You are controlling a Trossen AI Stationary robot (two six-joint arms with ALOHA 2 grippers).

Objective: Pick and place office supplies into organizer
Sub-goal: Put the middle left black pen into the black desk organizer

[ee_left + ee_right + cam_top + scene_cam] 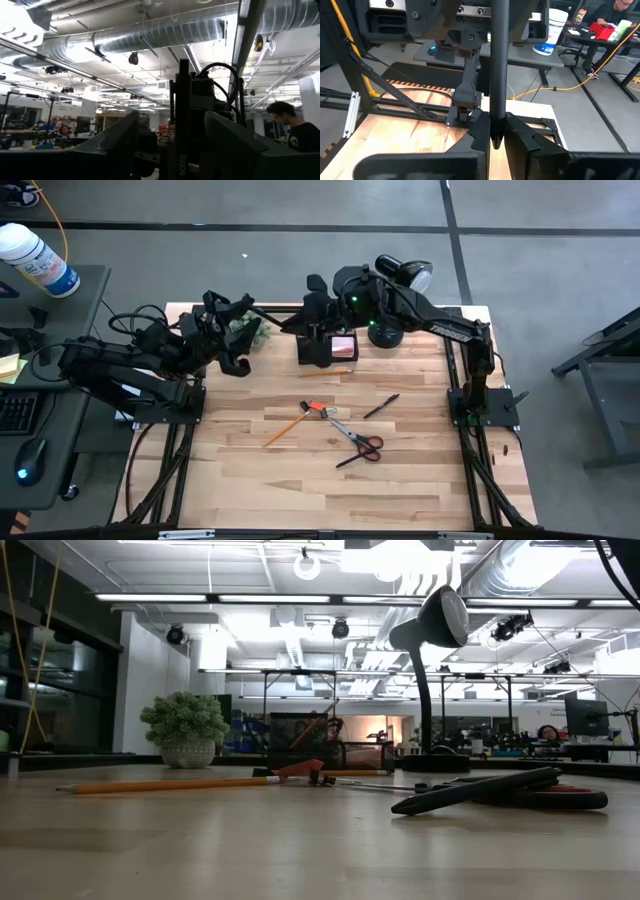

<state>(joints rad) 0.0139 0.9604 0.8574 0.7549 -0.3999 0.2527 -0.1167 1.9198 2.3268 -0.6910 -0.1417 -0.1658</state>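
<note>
Several supplies lie loose near the middle of the high view: an orange pencil (284, 428), a small red piece (316, 408), the scissors (360, 446) and a black pen (381, 406). A second pencil (336, 370) lies just below the organizer (308, 350), which stands at upper centre with a pink pad (343, 345) in it.

The step in hand looks like a handover from the right gripper to the left. The right gripper (496, 136) hangs over the organizer, its fingers (476, 134) pinching a dark pen-like stick (499, 60). The stick slants across to the open left gripper, its long axis running top to bottom of the right wrist view, and its pointed tip shows low between the fingers. I cannot tell which compartment lies under it.

Next, I judge, the left gripper must close on the stick's free end and the right gripper let go.

The left gripper (235, 345) waits at upper left beside the plant (250, 332), its fingers (115, 145) spread apart.
</note>
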